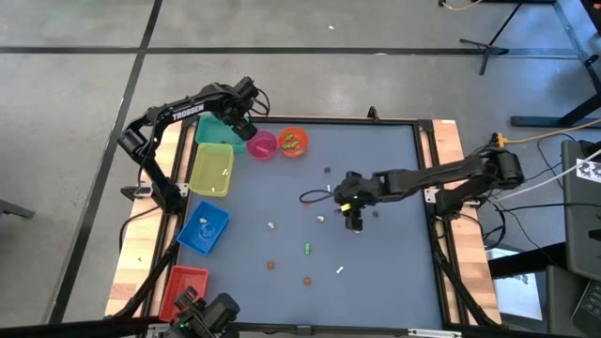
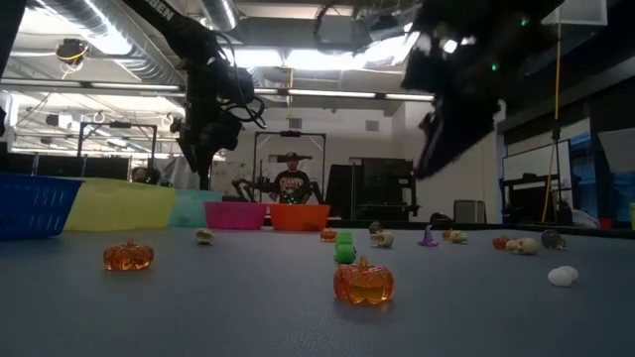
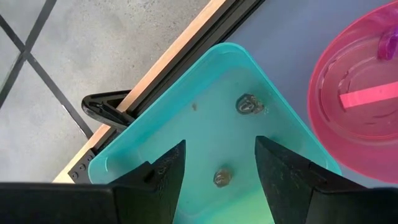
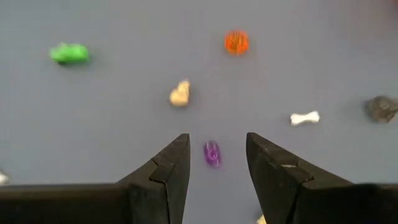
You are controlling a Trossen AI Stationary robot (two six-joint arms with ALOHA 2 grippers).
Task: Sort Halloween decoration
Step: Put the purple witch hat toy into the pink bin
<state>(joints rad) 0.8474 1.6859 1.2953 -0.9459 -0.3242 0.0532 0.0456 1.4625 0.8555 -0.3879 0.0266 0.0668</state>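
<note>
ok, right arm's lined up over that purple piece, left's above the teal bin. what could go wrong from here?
1. The purple trinket is much narrower than the open right gripper straddling it; it could squirt out as the fingers close.
2. The left gripper hangs open over the teal bin, close to the pink bowl; a careless swing might clip its rim.

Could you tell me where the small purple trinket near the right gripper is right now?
The purple trinket lies on the table between the open fingers of the right gripper, right of the table's middle, with a cream trinket just beyond it.
</note>
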